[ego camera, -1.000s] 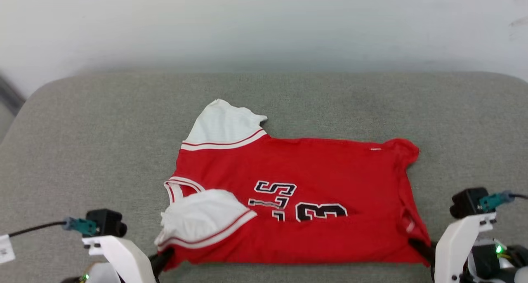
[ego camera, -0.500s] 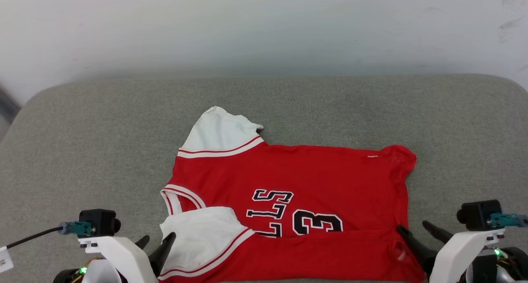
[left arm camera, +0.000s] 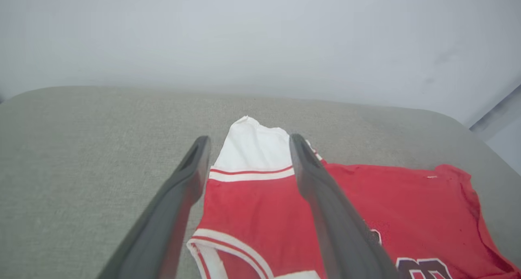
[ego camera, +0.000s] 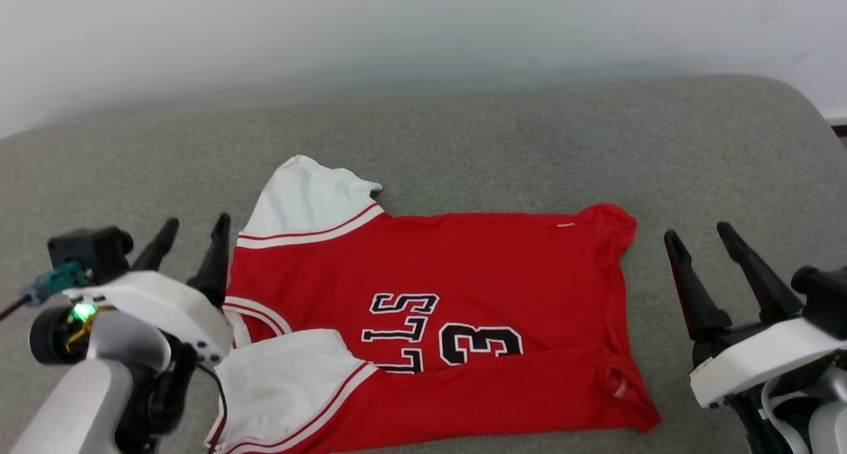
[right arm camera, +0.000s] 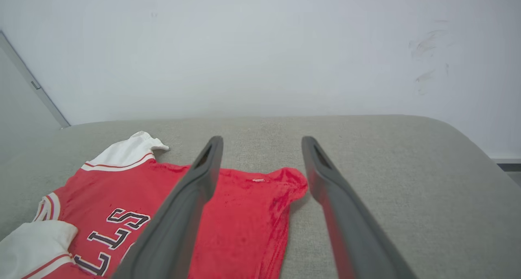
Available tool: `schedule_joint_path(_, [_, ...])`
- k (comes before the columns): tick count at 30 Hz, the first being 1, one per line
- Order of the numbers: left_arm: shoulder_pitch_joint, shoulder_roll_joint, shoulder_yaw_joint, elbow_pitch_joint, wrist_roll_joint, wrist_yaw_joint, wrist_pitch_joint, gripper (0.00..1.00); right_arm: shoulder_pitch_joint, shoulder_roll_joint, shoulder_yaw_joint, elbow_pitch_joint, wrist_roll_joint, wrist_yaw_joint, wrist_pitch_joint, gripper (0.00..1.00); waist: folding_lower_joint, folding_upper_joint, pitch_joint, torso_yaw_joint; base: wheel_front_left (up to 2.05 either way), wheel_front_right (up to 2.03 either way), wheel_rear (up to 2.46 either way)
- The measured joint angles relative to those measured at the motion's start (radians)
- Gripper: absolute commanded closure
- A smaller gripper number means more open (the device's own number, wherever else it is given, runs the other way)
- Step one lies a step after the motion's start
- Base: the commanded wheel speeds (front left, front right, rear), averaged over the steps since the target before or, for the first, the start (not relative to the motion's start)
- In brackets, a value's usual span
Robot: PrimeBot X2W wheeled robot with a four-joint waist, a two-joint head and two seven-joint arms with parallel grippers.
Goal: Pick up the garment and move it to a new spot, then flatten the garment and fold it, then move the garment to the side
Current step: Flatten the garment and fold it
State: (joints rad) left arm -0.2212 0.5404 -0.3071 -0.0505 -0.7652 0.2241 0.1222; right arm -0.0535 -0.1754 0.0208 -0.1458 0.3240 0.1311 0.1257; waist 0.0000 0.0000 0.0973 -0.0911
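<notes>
The garment (ego camera: 430, 269) lies between left gripper (ego camera: 198, 220) and right gripper (ego camera: 697, 230) (both released, empty).

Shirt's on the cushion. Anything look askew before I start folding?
Yes. The garment isn't flat: the near white sleeve is flopped over the chest, hiding part of the lettering, and a strip along the near edge is folded up over the number. The far hem corner is bunched.
</notes>
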Motion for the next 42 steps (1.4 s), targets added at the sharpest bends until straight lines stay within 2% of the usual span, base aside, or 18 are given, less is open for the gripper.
schedule_joint_path(5, [-0.144,-0.003,0.021,0.057,0.004,-0.028,-0.014,0.0,-0.065,0.035,-0.009,-0.023,-0.024,0.0,-0.039,0.0,0.0,0.0,0.091,-0.032,0.0,0.0,0.0])
schedule_joint_path(11, [-0.357,0.046,0.025,0.173,-0.022,-0.117,0.072,0.0,-0.146,0.061,-0.008,-0.028,-0.043,0.0,-0.078,0.0,0.0002,0.0,0.213,-0.083,0.0,0.0,0.0])
schedule_joint_path(15, [-0.531,0.11,-0.014,0.285,-0.063,-0.215,0.265,0.0,-0.183,0.068,-0.003,-0.022,-0.045,0.0,-0.092,0.0,0.0001,0.0,0.286,-0.141,0.0,0.0,0.0])
schedule_joint_path(19, [-0.649,0.17,-0.051,0.349,-0.095,-0.26,0.477,0.0,-0.203,0.071,0.005,-0.022,-0.043,0.0,-0.099,0.0,0.0001,0.0,0.329,-0.185,0.0,0.0,0.0])
schedule_joint_path(25, [-0.745,0.234,-0.102,0.417,-0.118,-0.253,0.745,0.0,-0.213,0.084,0.016,-0.011,-0.03,0.0,-0.109,0.0,0.0002,0.0,0.391,-0.237,0.0,0.0,0.0])
schedule_joint_path(29, [-0.756,0.268,-0.116,0.458,-0.116,-0.231,0.826,0.0,-0.214,0.09,0.024,0.001,-0.016,0.0,-0.121,0.0,0.0002,0.0,0.43,-0.263,0.0,0.0,0.0])
schedule_joint_path(34, [-0.757,0.274,-0.103,0.486,-0.146,-0.204,0.874,0.0,-0.22,0.095,0.034,0.02,0.003,0.0,-0.126,0.0,0.0,0.0,0.462,-0.286,0.0,0.0,0.0])
schedule_joint_path(35, [-0.757,0.272,-0.101,0.49,-0.154,-0.2,0.878,0.41,-0.222,0.096,0.035,0.021,0.009,0.0,-0.125,0.0,0.0,0.0,0.465,-0.289,0.0,0.0,0.0])
schedule_joint_path(37, [-0.755,0.265,-0.092,0.499,-0.165,-0.196,0.867,1.0,-0.226,0.096,0.035,0.024,0.018,0.0,-0.125,0.0,-0.0001,0.0,0.467,-0.292,0.0,0.0,0.0])
schedule_joint_path(42, [-0.743,0.223,-0.089,0.531,-0.169,-0.207,0.792,1.0,-0.236,0.081,0.026,0.029,0.051,0.0,-0.097,0.0,0.0,0.0,0.453,-0.28,0.0,0.0,0.0])
